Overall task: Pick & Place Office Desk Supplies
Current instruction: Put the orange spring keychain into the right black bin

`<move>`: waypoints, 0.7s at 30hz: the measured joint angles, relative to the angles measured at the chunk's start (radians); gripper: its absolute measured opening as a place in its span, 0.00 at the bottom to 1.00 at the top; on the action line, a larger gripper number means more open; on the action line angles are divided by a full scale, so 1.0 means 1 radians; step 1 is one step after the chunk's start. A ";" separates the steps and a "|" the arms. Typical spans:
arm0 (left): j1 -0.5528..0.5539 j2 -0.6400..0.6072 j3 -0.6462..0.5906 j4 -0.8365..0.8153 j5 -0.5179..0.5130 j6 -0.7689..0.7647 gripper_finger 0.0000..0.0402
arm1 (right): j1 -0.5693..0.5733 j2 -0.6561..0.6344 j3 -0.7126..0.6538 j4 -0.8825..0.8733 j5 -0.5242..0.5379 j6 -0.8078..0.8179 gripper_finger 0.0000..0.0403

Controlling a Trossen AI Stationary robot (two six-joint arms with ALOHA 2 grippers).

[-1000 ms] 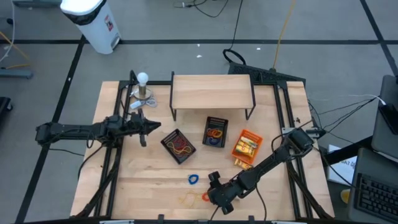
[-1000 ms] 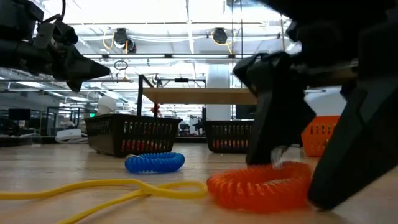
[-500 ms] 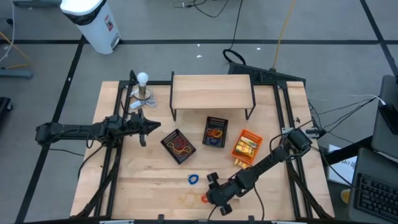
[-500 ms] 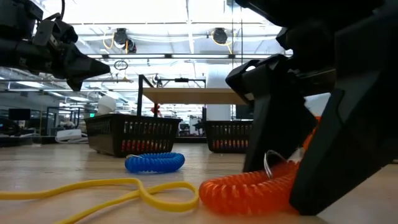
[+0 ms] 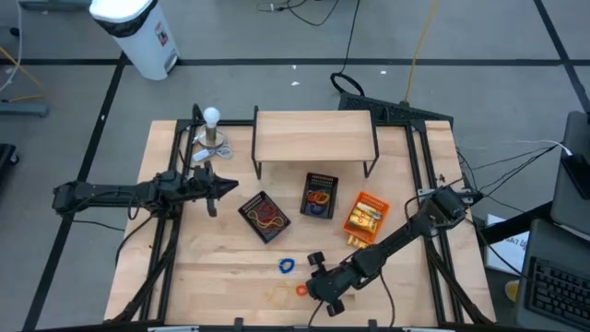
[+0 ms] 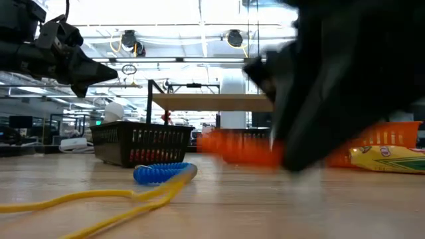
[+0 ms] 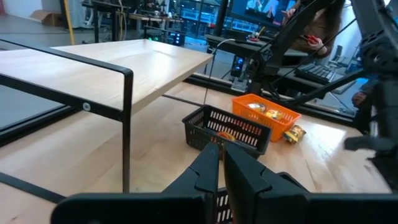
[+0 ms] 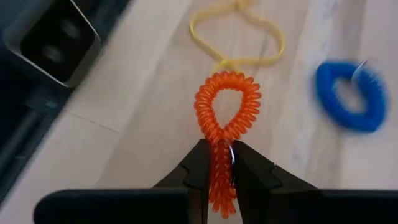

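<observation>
An orange coiled loop (image 8: 227,109) is caught in my right gripper (image 8: 219,163), near the table's front edge (image 5: 304,289). In the low view it hangs blurred above the wood (image 6: 239,147). A blue coiled loop (image 5: 287,266) and a thin yellow band (image 5: 277,295) lie flat on the table just left of it. My left gripper (image 5: 224,187) is shut with nothing in it, level above the table's left side, beside the black mesh tray (image 5: 265,216). My right gripper pinches one end of the orange coiled loop (image 8: 219,152) between its two fingers, squeezing that end flat. The fingers slant down from the table's right. The rest of the loop (image 8: 228,99) stands out past the fingertips, lifted clear of the table.
A second black mesh tray (image 5: 320,195) and an orange tray (image 5: 365,219) with yellow packets stand mid-table. One yellow packet (image 6: 392,159) lies beside the orange tray. A wooden shelf (image 5: 315,136) spans the back, and a white ball on a stand (image 5: 212,129) is at the back left.
My right gripper has shut on the orange coiled loop, which lay on the table between its open fingers, and has risen with it. The loop is squeezed narrow at the held end and lifted clear. One end of the yellow band has shifted toward the blue loop.
</observation>
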 joint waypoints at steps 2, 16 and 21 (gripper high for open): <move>0.000 0.000 0.000 0.001 -0.012 0.002 0.06 | 0.000 -0.035 -0.001 -0.018 0.000 -0.028 0.09; -0.001 0.000 0.000 -0.009 -0.114 0.011 0.06 | -0.054 -0.493 -0.484 0.386 0.087 -0.132 0.08; 0.000 0.000 0.000 -0.001 -0.111 0.037 0.06 | -0.081 -0.599 -0.670 0.606 0.156 -0.152 0.08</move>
